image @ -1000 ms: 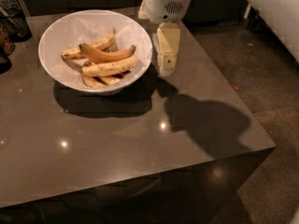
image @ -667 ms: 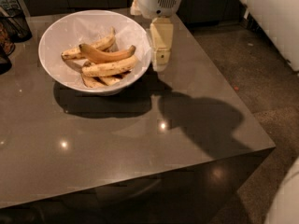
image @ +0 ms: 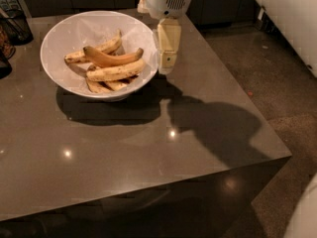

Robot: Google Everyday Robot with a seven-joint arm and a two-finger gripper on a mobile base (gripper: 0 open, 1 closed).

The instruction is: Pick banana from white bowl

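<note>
The white bowl (image: 74,29) stands at the back left of the table. It holds several bananas. The thick, nearly straight pale-yellow speckled banana (image: 116,72) lies across the middle of the bowl. A darker golden curved banana (image: 110,59) lies just behind it, and a thinner pale speckled banana (image: 95,49) lies further back. More bananas lie under them. My gripper (image: 166,66) hangs pointing down just outside the bowl's right rim, above the table and holding nothing that I can see.
The bowl stands on a dark grey glossy table (image: 148,148) whose right and front edges drop to a speckled floor (image: 257,68). A dark wire basket (image: 16,25) stands at the far left. My arm casts a broad shadow (image: 208,128) on the table's right.
My gripper has moved left, from right of the bowl to close beside its right rim. The bananas and the bowl have not moved.
</note>
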